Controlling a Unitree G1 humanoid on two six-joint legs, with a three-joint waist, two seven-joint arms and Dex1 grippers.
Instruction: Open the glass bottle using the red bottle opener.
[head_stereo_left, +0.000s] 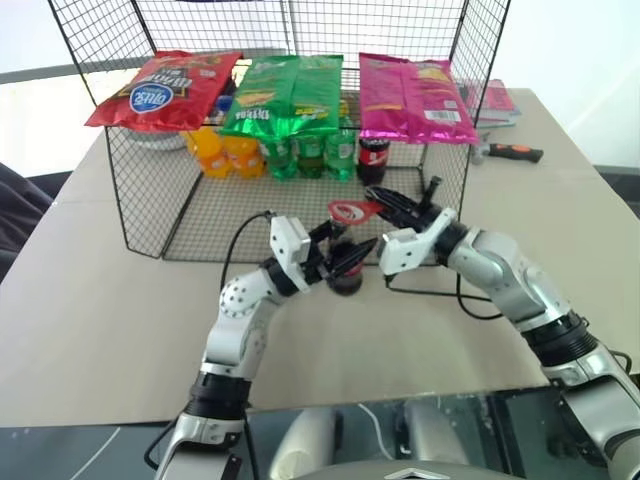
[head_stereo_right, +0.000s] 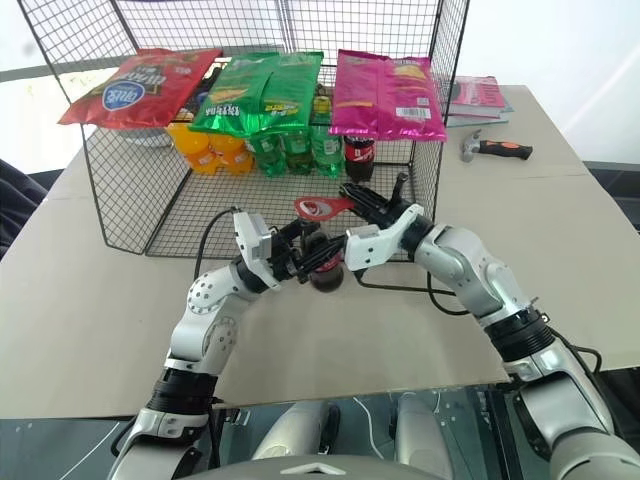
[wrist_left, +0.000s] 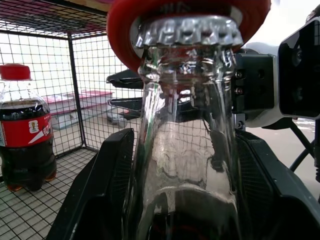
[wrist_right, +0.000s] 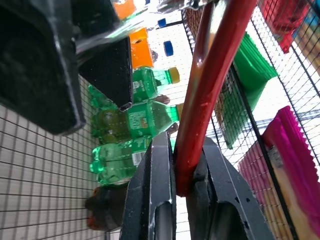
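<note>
The glass bottle (head_stereo_left: 346, 283) stands on the table in front of the wire rack, with my left gripper (head_stereo_left: 345, 258) shut around its body. In the left wrist view its clear neck (wrist_left: 185, 150) rises between my two black fingers (wrist_left: 100, 190), and the crimped metal cap (wrist_left: 187, 32) is still on. The ring head of the red bottle opener (head_stereo_left: 352, 211) sits over that cap. My right gripper (head_stereo_left: 385, 206) comes in from the right, shut on the opener's handle (wrist_right: 205, 100), which runs up between its fingers (wrist_right: 160, 190).
A black wire rack (head_stereo_left: 140, 200) stands just behind, with red, green and pink snack bags (head_stereo_left: 290, 95) on top. Orange and green soda bottles (head_stereo_left: 300, 155) and a red-capped cola bottle (wrist_left: 25, 130) stand inside. A black-and-orange-handled hammer (head_stereo_left: 510, 152) and books (head_stereo_left: 495, 100) lie at the far right.
</note>
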